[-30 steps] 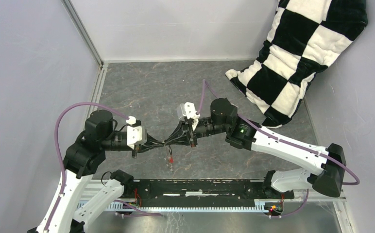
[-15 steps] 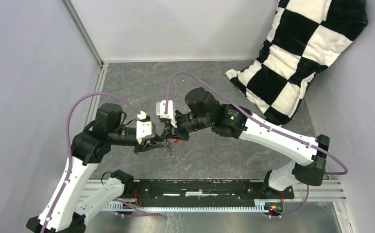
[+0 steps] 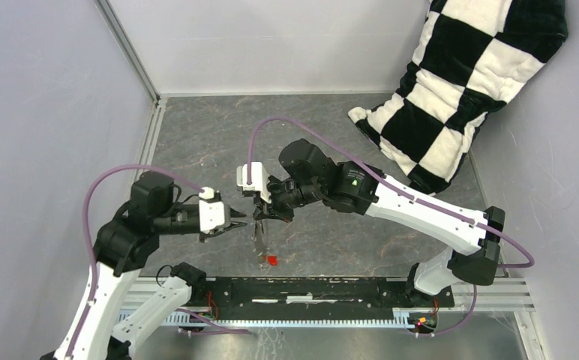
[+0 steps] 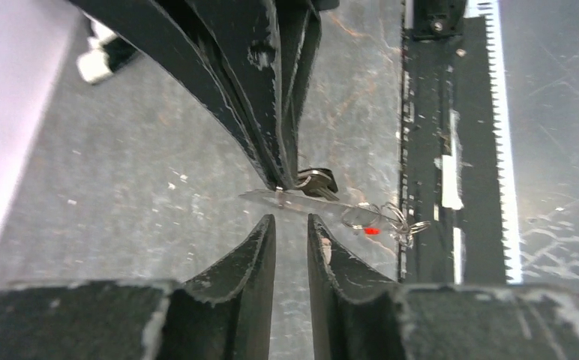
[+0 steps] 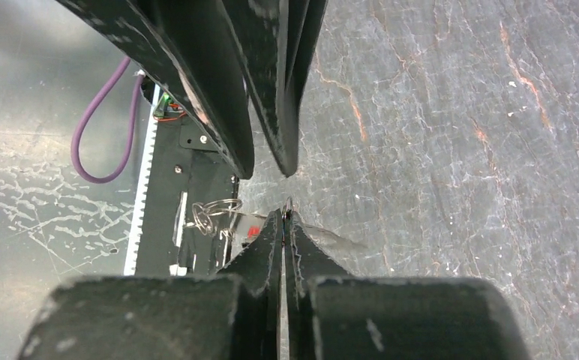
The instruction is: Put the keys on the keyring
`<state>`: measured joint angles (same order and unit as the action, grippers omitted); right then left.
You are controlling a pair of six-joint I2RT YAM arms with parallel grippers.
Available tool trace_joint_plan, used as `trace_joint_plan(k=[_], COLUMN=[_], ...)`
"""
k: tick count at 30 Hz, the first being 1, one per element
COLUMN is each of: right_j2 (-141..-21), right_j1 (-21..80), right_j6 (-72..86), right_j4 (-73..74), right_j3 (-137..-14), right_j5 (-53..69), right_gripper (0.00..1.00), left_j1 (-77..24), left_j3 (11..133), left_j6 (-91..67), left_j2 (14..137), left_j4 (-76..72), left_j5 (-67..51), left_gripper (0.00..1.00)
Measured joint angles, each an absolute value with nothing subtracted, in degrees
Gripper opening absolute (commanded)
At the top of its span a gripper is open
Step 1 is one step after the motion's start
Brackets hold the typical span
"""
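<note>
Left tool (image 3: 238, 224) just let go: jaws slightly apart, empty, backed off leftward. Right tool (image 3: 259, 216) clamped on keyring (image 3: 260, 238), which hangs above surface (image 3: 324, 247), red-headed key (image 3: 271, 260) dangling at bottom. Suggests red-headed key threaded.

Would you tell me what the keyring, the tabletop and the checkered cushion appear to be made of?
By look: the keyring is thin bare metal, probably steel, silver-grey and glinting; the tabletop is a scuffed matt dark grey sheet with pale and reddish veins, stone or a stone-print laminate; the checkered cushion is soft plush fabric with a fuzzy nap.
</note>
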<state>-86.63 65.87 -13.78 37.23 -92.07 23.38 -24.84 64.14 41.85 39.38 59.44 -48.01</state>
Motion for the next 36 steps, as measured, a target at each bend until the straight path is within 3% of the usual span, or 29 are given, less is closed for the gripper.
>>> trace_joint_plan(k=[7,15,29,32,36], right_j2=[-86.6,-86.6,-86.8,-86.9,-86.6], right_j1=[65.9,65.9,65.7,65.6,65.3], right_j6=[-13.1,-12.3,-11.8,-11.3,-9.8], right_j4=[36.9,35.8,35.2,35.5,34.4], right_j3=[-92.1,-92.1,-92.4,-92.6,-92.0], right_j5=[24.9,26.5,26.9,26.8,26.6], right_gripper=[0.01,0.01,0.0,0.1,0.3], left_j1=[-24.8,-24.8,-24.8,-24.8,-24.8], left_j3=[63.9,63.9,64.8,64.9,64.9], left_j6=[40.5,40.6,40.6,40.6,40.4], left_j2=[35.6,41.4,43.4,44.0,44.5], left_j4=[53.3,55.8,59.1,59.6,59.0], left_j5=[-46.6,-47.0,-49.1,-49.9,-50.0], left_gripper=[0.4,0.4,0.02,0.02,0.02])
